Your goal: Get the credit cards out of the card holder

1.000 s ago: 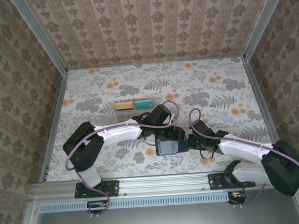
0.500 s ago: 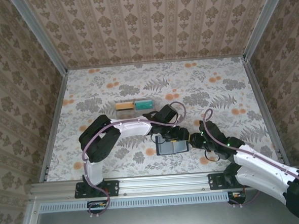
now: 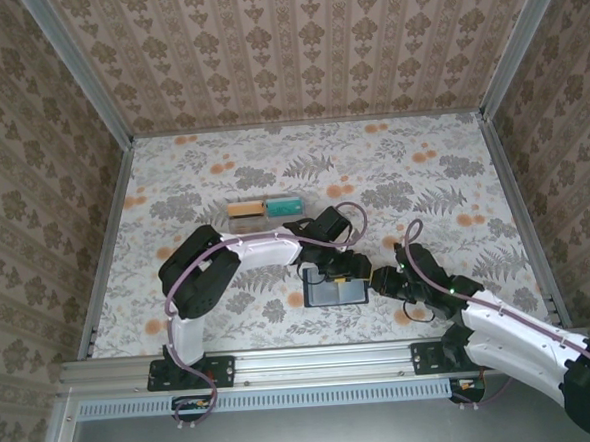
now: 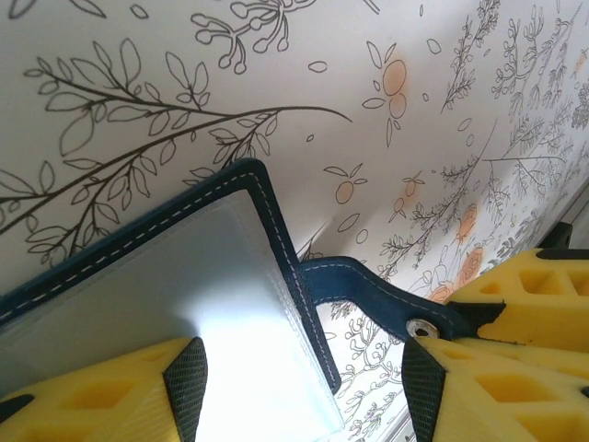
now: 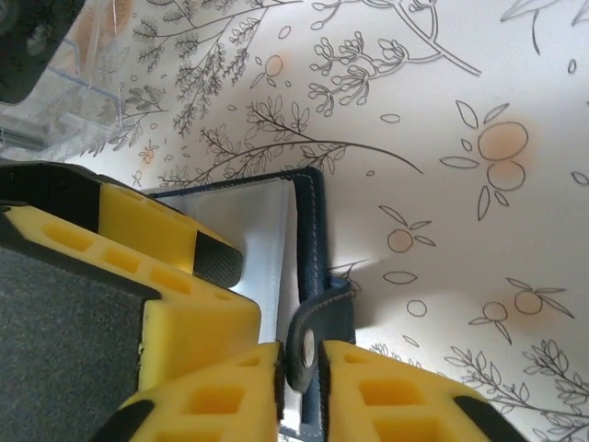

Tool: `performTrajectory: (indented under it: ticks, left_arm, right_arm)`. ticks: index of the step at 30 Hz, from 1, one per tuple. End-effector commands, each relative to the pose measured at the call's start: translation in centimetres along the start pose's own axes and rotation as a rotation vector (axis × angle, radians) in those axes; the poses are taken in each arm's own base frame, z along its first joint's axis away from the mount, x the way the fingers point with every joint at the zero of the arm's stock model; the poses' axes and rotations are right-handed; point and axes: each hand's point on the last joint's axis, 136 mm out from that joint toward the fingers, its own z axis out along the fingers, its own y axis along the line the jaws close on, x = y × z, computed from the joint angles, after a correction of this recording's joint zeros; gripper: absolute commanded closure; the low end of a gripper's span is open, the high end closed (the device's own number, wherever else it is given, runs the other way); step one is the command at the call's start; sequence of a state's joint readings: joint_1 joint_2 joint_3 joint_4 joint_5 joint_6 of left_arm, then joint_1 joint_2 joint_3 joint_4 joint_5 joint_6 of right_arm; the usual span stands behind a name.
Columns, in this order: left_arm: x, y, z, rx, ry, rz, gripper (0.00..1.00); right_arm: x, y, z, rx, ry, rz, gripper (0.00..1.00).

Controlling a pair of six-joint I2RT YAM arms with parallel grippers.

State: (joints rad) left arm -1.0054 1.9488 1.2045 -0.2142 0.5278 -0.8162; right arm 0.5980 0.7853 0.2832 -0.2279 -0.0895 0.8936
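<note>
Credit cards point(image 3: 242, 210), orange and teal: in a clear plastic box, well beyond the left jaws.
Card holder point(image 4: 230, 276): flat under the left gripper point(image 4: 304, 396), whose wide jaws straddle its edge.
Strap point(image 5: 308, 345): between the narrow jaws of the right gripper point(image 5: 302, 361); cannot tell whether it is gripped.
Risk: if the strap slips free, the holder likely slides and traps any card inside.

Between the fingers point(image 4: 83, 405) of my left gripper point(image 4: 304, 401), which are hard yellow moulded plastic with matt black pads point(image 4: 189, 382), the card holder point(image 4: 276, 230) looks like dark blue leather, faintly grained, with pale stitching. Its clear sleeve point(image 4: 184, 295) is smooth glossy plastic that catches glare. The strap point(image 4: 363, 285) by the other finger is the same blue leather, with a shiny metal snap point(image 4: 422, 329). My right gripper point(image 5: 302, 364) has the same yellow plastic. Beneath both lies a matt printed table cover point(image 4: 230, 55); I cannot tell whether it is paper or cloth.
</note>
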Motion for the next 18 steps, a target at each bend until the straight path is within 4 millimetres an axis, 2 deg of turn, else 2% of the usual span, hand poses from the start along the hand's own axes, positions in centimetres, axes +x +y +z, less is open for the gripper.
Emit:
performTrajectory:
  ticks: [1, 2, 3, 8, 10, 14, 18]
  left_arm:
    - [-1.2, 0.8, 0.3, -0.040, -0.028, -0.029, 0.38]
    - [-1.4, 1.0, 0.4, -0.042, -0.028, -0.034, 0.38]
    - [-1.6, 1.0, 0.4, -0.040, -0.030, -0.038, 0.38]
    - [-2.0, 0.7, 0.6, -0.033, -0.035, -0.035, 0.38]
    - [-2.1, 0.7, 0.6, -0.034, -0.035, -0.038, 0.38]
    - [-2.2, 0.7, 0.7, -0.035, -0.035, -0.039, 0.38]
    - [-2.1, 0.6, 0.5, -0.035, -0.038, -0.039, 0.38]
  right_arm:
    - [0.1, 1.4, -1.0, -0.068, -0.002, -0.004, 0.70]
    - [-0.1, 1.5, -1.4, -0.074, -0.018, -0.005, 0.65]
    - [-0.2, 1.6, -1.7, -0.081, -0.026, -0.004, 0.65]
    - [0.3, 2.8, -1.9, -0.141, -0.005, -0.022, 0.70]
    - [0.7, 3.4, -1.5, -0.158, 0.008, -0.037, 0.77]
    - [1.2, 4.7, -0.5, -0.172, 0.023, -0.068, 0.84]
    - [1.4, 4.0, 1.1, -0.119, 0.038, -0.074, 0.90]
